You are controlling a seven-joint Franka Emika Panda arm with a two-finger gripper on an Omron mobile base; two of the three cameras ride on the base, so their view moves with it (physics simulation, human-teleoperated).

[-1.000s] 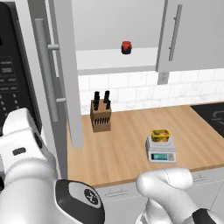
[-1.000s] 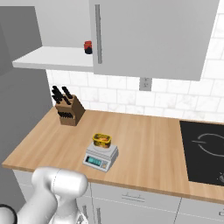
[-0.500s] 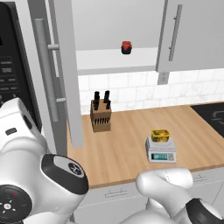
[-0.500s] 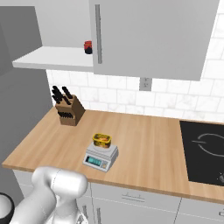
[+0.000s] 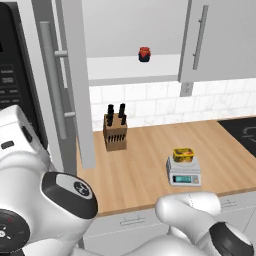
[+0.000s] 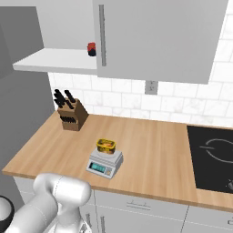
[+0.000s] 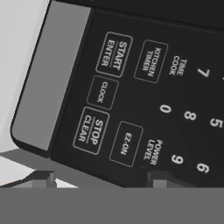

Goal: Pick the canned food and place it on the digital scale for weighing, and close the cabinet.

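The canned food [image 5: 183, 154] [image 6: 105, 145], a squat yellow tin, rests on top of the digital scale [image 5: 184, 174] [image 6: 105, 164] near the counter's front edge. On the cabinet [image 5: 132, 67] [image 6: 54, 59], the left door [image 5: 70, 80] stands swung out toward me and the right door [image 5: 220, 40] is closed. In the hand view my gripper [image 7: 101, 180] faces the microwave keypad [image 7: 144, 87] at close range. Its two dark fingertips [image 7: 41, 177] stand apart with nothing between them.
A small red jar [image 5: 144, 54] [image 6: 92, 49] sits on the cabinet shelf. A knife block [image 5: 114, 132] [image 6: 70, 113] stands at the back of the wooden counter. The black microwave [image 5: 15, 75] is at the left, a cooktop [image 6: 211, 157] at the right.
My arm's white links have swung up and grown larger in the lower left of the left base view. The tin, the scale and the cabinet doors have not moved.
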